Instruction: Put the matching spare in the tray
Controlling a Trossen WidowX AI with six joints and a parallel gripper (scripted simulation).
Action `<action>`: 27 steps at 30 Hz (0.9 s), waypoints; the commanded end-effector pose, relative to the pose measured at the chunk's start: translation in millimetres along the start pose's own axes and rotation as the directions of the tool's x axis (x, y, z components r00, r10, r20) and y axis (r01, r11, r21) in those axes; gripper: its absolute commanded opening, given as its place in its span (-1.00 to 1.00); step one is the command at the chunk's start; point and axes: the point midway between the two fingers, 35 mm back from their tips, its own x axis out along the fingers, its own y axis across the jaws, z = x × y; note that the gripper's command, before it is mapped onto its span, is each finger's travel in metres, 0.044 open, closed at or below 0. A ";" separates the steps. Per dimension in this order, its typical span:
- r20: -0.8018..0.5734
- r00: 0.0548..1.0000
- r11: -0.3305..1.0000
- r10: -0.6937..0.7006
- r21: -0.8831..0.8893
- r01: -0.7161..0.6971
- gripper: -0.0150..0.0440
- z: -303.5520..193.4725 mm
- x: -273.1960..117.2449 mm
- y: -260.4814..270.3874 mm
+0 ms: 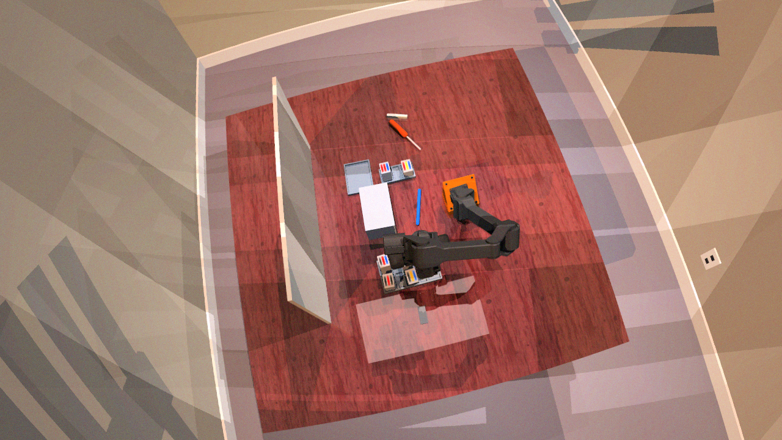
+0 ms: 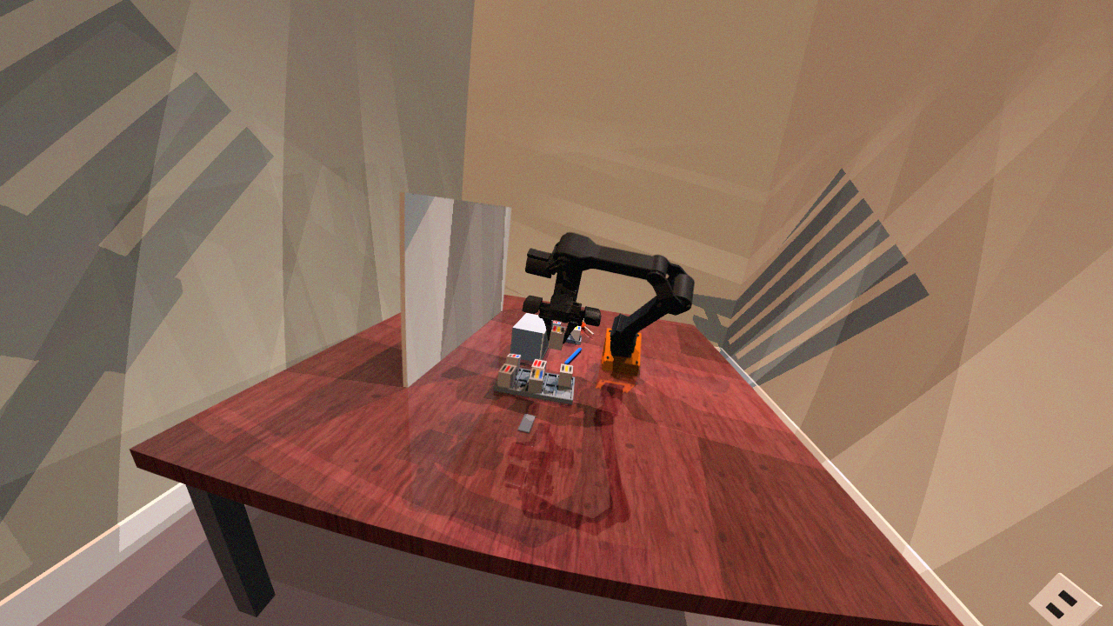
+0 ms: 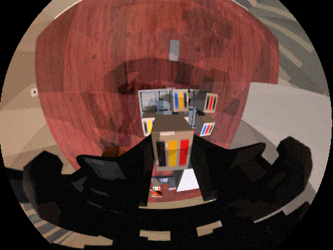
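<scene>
Tool grips spare above rack; white box beside.

Table, red-brown wood grain. Lying directly on it: upright mirror panel at left; white box; grey tray; two racks of spares (labels striped); blue pen; screwdriver; orange arm base; small grey tab.
</scene>
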 end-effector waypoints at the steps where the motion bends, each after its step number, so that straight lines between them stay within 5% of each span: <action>1: -0.011 1.000 1.000 -0.007 0.011 0.007 -0.49 -12.1 -2.8 -17.3; 27: -0.042 0.999 0.999 -0.023 0.033 0.025 -0.49 -113.1 -17.1 -106.5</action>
